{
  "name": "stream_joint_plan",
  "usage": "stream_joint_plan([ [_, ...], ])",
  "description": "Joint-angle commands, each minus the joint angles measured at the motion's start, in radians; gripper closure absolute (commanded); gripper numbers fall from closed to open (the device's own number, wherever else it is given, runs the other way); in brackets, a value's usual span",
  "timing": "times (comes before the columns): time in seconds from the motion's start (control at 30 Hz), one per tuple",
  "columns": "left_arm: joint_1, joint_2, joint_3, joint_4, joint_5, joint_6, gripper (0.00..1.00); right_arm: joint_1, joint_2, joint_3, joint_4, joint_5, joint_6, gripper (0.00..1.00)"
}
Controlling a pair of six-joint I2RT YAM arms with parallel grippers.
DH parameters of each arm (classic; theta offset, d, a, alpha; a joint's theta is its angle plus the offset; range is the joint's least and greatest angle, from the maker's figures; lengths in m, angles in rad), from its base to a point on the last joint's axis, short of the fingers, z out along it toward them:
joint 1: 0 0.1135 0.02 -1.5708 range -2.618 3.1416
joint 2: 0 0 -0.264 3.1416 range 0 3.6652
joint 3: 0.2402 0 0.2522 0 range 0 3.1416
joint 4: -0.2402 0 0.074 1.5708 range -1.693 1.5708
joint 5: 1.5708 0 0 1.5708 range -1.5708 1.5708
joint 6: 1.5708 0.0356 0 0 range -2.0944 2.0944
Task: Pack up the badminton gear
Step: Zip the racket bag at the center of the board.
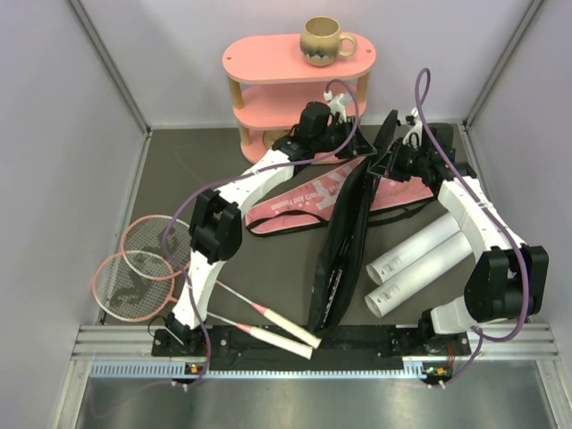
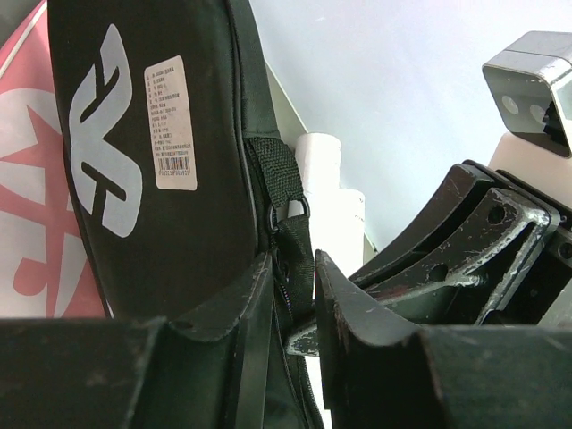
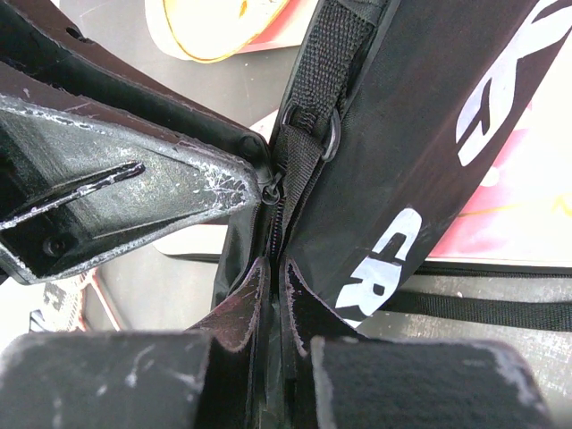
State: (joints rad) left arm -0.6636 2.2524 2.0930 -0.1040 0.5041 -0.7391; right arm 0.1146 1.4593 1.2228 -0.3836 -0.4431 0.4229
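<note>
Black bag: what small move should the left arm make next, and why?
Probably tighten the left gripper on the zipper pull at its jaws, then draw it along the black bag. The right gripper pinches the bag's edge, and the rackets lie outside.

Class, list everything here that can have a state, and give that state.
Black CROSSWAY racket bag: standing on edge, held at its far end by the right gripper.
Left gripper: closing on the bag's edge.
Right gripper: shut on the bag's zip seam.
Pink racket bag: lying flat.
Two white tubes: lying on their sides.
Two pink-framed rackets: lying flat, heads overlapping.
Beige ceramic mug: upright on the pink oval shelf.
</note>
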Motion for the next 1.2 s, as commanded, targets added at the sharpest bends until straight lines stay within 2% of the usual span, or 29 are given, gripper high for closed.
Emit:
stream_joint_plan([
  [0.0,-0.005,0.018,0.067,0.004,-0.004,-0.005,0.71,0.0,-0.033,0.011,0.025,-0.049,0.01,1.0],
  [0.27,-0.008,0.061,0.127,-0.042,-0.012,-0.008,0.81,-0.001,-0.034,0.014,0.025,-0.054,0.014,1.0],
  [0.33,-0.008,0.061,0.13,-0.045,-0.01,0.0,0.88,0.002,-0.034,0.014,0.025,-0.057,0.014,1.0],
  [0.4,-0.007,0.058,0.13,-0.052,-0.021,0.01,1.0,0.0,-0.036,0.014,0.025,-0.06,0.02,1.0],
  [0.43,-0.008,0.049,0.125,-0.051,-0.024,0.015,1.0,-0.001,-0.039,0.011,0.025,-0.049,0.028,0.99],
  [0.5,-0.007,0.039,0.114,-0.043,-0.021,0.033,1.0,-0.015,-0.043,0.017,-0.001,-0.036,0.057,0.78],
  [0.53,-0.008,0.021,0.107,-0.036,-0.022,0.037,1.0,-0.033,-0.045,0.032,-0.02,-0.054,0.072,0.62],
  [0.63,-0.008,-0.022,0.049,0.004,-0.03,0.04,1.0,-0.143,-0.054,0.062,-0.049,-0.078,0.141,0.48],
  [0.73,-0.01,-0.039,0.025,0.029,-0.01,0.024,1.0,-0.188,-0.03,0.13,-0.073,-0.039,0.159,0.39],
  [0.93,-0.017,-0.053,0.012,0.047,0.005,0.003,1.0,-0.172,0.136,0.294,-0.118,0.004,0.192,0.4],
  [1.17,-0.024,-0.076,-0.01,0.061,0.008,0.0,1.0,-0.069,0.226,0.362,-0.139,0.147,0.206,0.4],
])
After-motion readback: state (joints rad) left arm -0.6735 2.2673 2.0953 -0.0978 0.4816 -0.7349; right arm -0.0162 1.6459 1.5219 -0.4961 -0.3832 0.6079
